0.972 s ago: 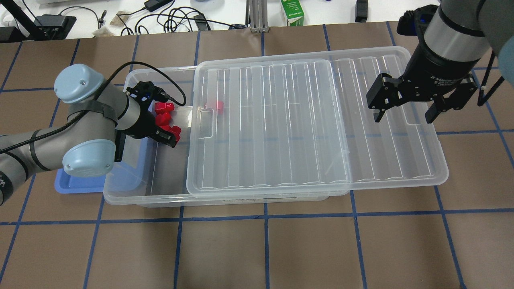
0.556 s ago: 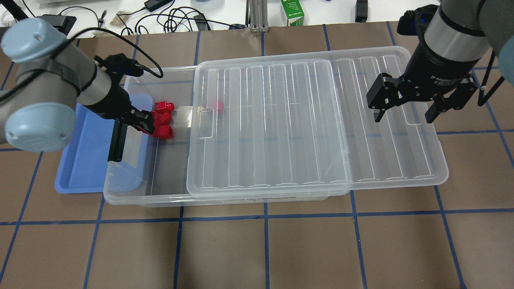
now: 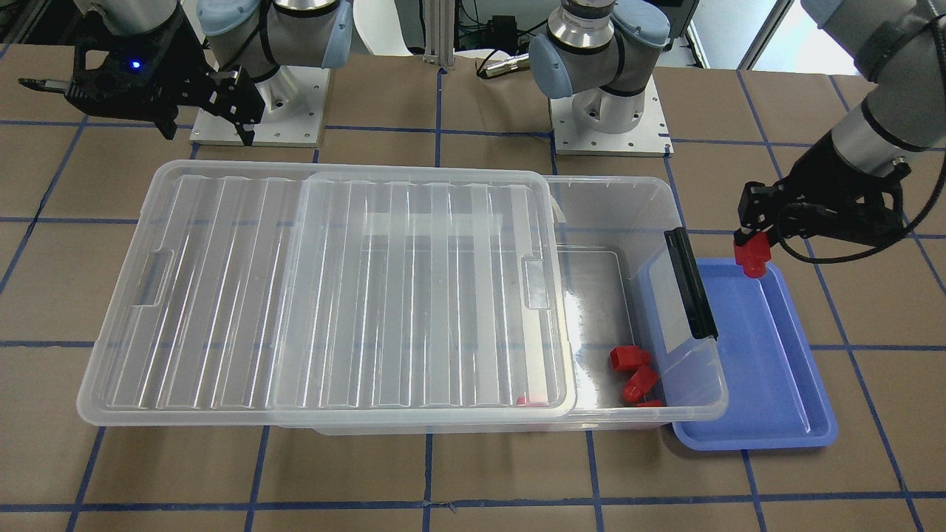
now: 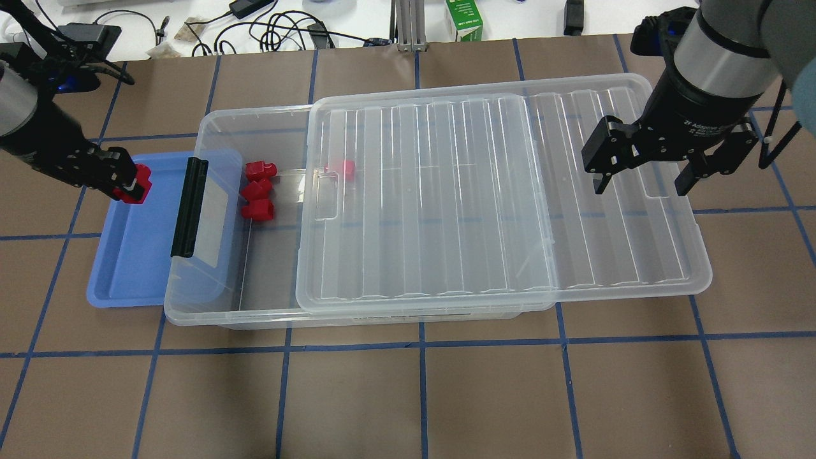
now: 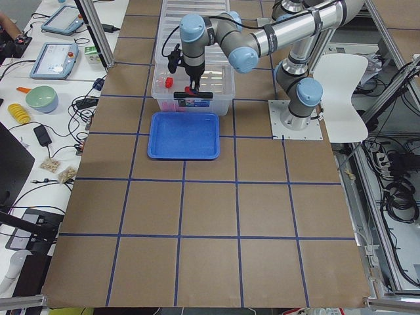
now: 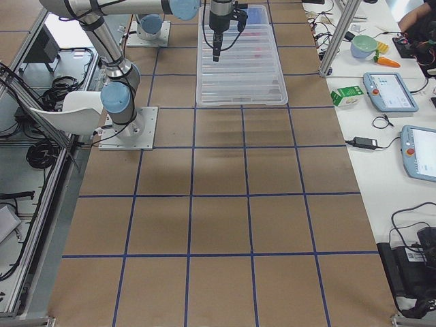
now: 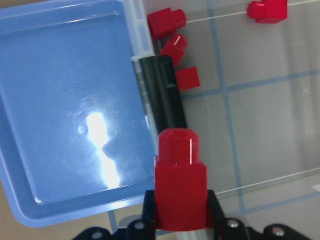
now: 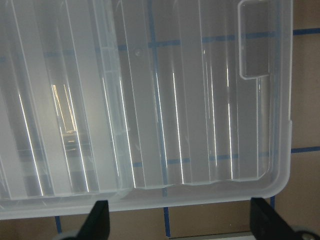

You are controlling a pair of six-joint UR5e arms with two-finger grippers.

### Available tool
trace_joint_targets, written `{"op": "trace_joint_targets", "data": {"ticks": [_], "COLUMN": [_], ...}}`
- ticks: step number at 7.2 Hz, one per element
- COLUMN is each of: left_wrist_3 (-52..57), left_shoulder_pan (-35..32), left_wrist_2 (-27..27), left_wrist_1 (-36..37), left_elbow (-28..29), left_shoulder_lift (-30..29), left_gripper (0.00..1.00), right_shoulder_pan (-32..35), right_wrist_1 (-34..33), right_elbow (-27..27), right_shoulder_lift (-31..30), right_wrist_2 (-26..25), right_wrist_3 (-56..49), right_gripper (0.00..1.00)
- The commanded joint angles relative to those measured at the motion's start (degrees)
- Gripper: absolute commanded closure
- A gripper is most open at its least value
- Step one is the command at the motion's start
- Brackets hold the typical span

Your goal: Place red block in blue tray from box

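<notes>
My left gripper [image 4: 131, 183] is shut on a red block [image 4: 138, 185], held stub-down over the far end of the blue tray [image 4: 134, 255]. The left wrist view shows that red block [image 7: 180, 185] between the fingers, above the blue tray's [image 7: 65, 100] rim. The box [image 4: 210, 127] lies beside the tray, its ribbed lid [image 4: 497, 191] slid to the right and its black latch bar [image 4: 189, 207] at the open end. Three red blocks [image 4: 258, 191] lie in the open end, and another [image 4: 345, 167] shows through the lid. My right gripper [image 4: 641, 186] hangs open above the lid's right end.
A green carton [image 4: 464, 19] and cables [image 4: 280, 29] lie on the white bench beyond the table. The two arm bases [image 3: 606, 118] stand behind the box. Brown table with blue tape lines surrounds the box and tray.
My left gripper took a red block from the pile in the box, rose, and carried it left over the latch bar to above the blue tray. The right arm has not moved.
</notes>
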Motion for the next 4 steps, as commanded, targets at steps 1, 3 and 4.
{"op": "trace_joint_targets", "data": {"ticks": [1, 3, 4], "left_wrist_3": [0.4, 0.3, 0.1], "left_shoulder_pan": [4.4, 4.4, 4.4], "left_wrist_2": [0.2, -0.2, -0.3], "left_wrist_1": [5.2, 14.7, 22.1], "left_elbow": [-0.2, -1.5, -4.2], "left_shoulder_lift": [-6.6, -15.0, -18.3], "left_gripper": [0.83, 0.82, 0.78], "right_shoulder_pan": [0.0, 0.0, 0.0], "right_wrist_1": [0.1, 0.0, 0.0], "right_elbow": [0.0, 0.0, 0.0], "right_shoulder_lift": [0.0, 0.3, 0.4], "right_wrist_2": [-0.1, -0.1, -0.1], "right_wrist_3": [0.0, 0.0, 0.1], "right_gripper": [0.00, 0.00, 0.00]}}
